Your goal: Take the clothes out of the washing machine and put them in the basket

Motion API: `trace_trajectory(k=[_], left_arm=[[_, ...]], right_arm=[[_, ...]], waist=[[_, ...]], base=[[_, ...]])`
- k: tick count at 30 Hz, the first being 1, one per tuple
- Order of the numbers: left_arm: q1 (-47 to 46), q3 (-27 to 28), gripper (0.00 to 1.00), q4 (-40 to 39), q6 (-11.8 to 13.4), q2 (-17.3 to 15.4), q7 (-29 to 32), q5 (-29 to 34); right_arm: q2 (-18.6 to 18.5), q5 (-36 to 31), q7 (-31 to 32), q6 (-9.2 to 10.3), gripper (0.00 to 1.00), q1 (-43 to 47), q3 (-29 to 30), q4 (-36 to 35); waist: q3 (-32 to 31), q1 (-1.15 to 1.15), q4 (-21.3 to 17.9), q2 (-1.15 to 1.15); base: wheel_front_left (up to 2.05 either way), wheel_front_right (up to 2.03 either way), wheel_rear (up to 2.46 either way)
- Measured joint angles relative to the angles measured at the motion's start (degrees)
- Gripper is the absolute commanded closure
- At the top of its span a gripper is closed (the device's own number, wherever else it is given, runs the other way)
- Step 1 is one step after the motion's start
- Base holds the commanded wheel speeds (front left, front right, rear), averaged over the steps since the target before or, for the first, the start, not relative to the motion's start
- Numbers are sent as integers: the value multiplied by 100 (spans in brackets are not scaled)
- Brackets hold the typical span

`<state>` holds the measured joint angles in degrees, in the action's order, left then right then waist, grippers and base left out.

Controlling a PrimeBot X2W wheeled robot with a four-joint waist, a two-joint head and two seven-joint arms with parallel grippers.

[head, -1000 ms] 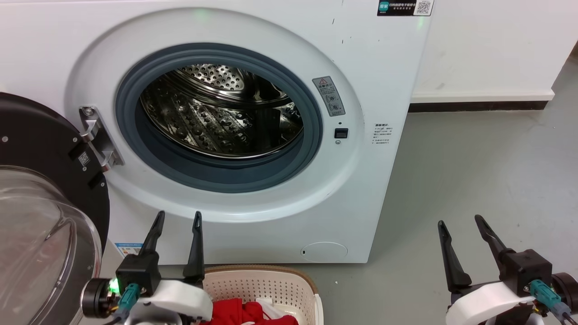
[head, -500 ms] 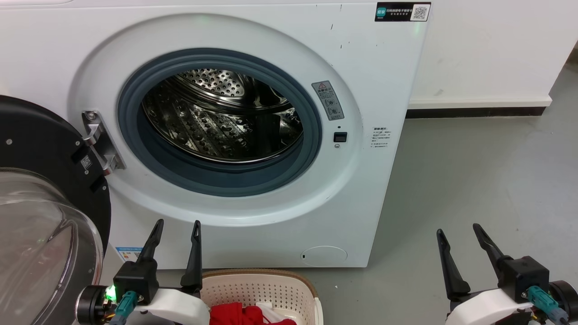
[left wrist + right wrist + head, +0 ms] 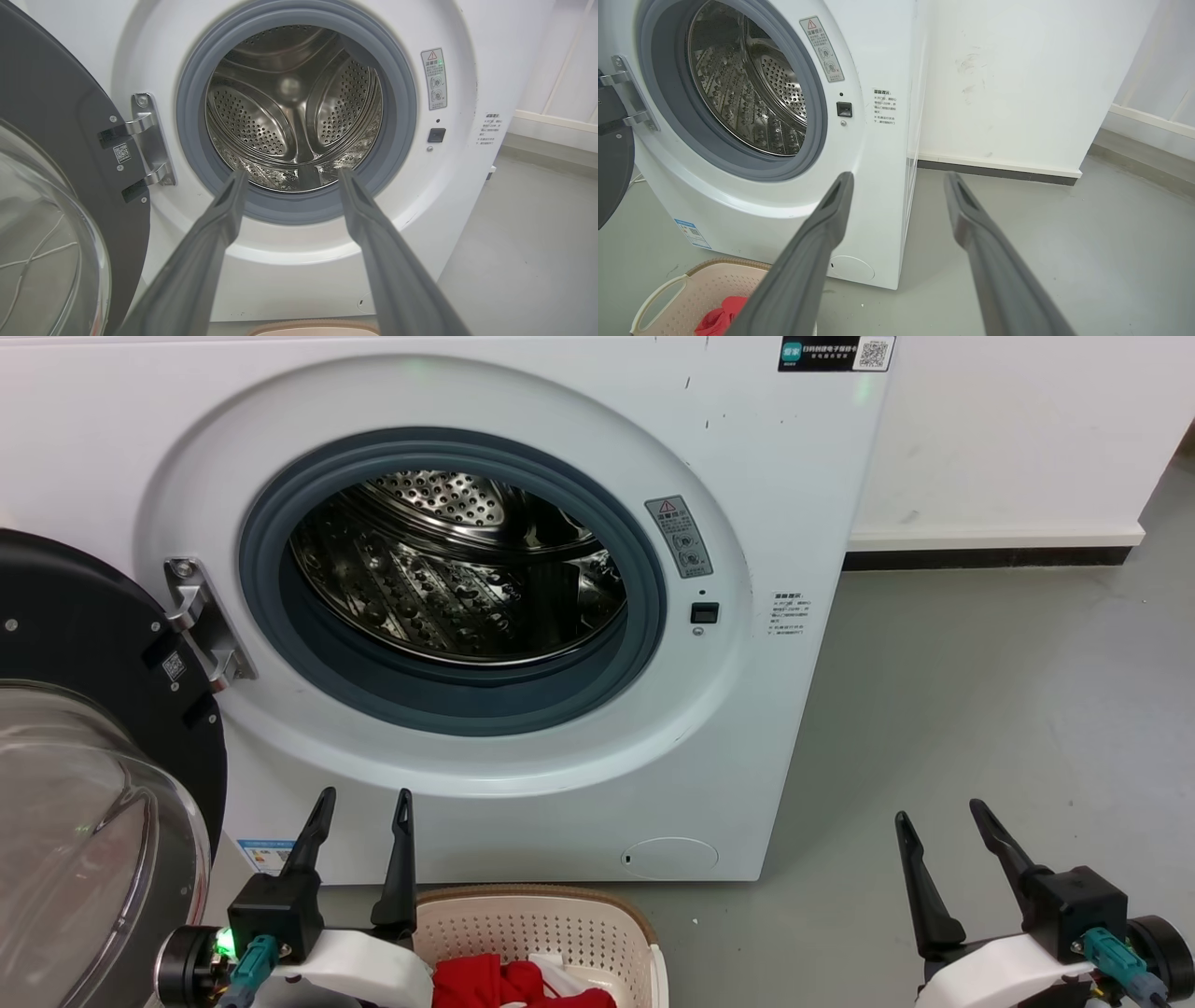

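Left pincer [image 3: 365,793], right pincer [image 3: 938,809], one basket [image 3: 523,893]

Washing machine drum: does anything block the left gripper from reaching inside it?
Nothing visible does. The washing machine door is swung aside to the left, and the left gripper aims its open fingers at the drum with only air between. The drum looks empty; the red clothes lie in the basket.

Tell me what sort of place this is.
Probably a bare laundry or utility room, perhaps a test space: a front-loading washer with its door open, a basket holding red clothes before it, grey floor and plain white wall.
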<state>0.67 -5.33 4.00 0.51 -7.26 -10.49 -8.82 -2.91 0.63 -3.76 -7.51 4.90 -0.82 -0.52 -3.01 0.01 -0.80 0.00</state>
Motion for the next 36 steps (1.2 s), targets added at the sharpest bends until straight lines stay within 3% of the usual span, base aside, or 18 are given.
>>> trace_trajectory(k=[13,14,17,27,36], left_arm=[[0,-63,0,-30,27,-25,-11,-44],[5,-58,100,0,22,-21,-8,-45],[101,-62,100,169,16,31,13,-67],[66,165,100,355,-109,86,336,-1541],[-8,275,100,430,-201,138,488,-2405]], right_arm=[[0,16,-7,-1,0,-12,-40,11],[0,16,-4,-1,100,-7,-41,42],[0,40,11,-1,100,54,-48,197],[-56,1767,87,-1,100,-24,-30,432],[-83,2753,162,-1,100,-153,-2,555]], waist=[[36,0,48,0],[37,0,49,0],[39,0,49,0],[71,0,53,0],[91,0,55,0]], base=[[0,0,0],[0,0,0],[0,0,0],[0,0,0],[0,0,0]])
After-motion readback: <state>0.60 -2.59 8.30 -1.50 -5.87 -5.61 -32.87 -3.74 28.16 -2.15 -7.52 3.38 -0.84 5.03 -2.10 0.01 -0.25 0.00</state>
